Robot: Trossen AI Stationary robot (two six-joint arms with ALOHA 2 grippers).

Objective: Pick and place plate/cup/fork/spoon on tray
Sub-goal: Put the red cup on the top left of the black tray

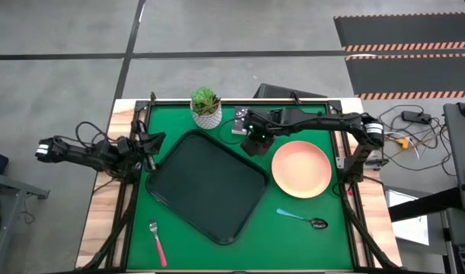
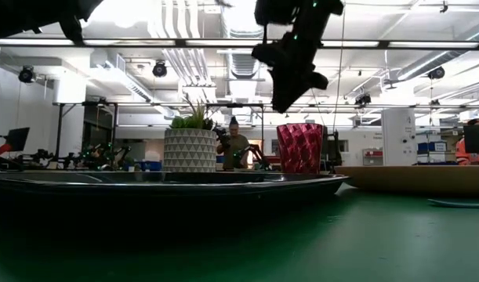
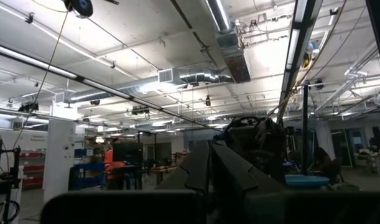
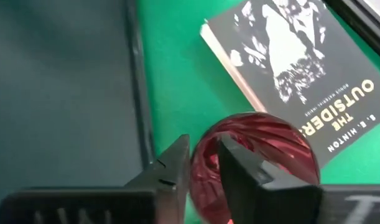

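Cup, dark red: we find it standing on the green tabletop by the far right corner of the tray, a black book just beyond. We log the right gripper reaching in from the right rail, poised directly over the cup's mouth, fingers parted a little with one fingertip over the rim; nothing held. We see the left gripper parked at the tray's left edge, shut and empty. Plate lies right of the tray, spoon nearer, fork front-left; the tray interior is bare. Potted plant stands at the far edge. From overhead, the arm mostly hides the cup.
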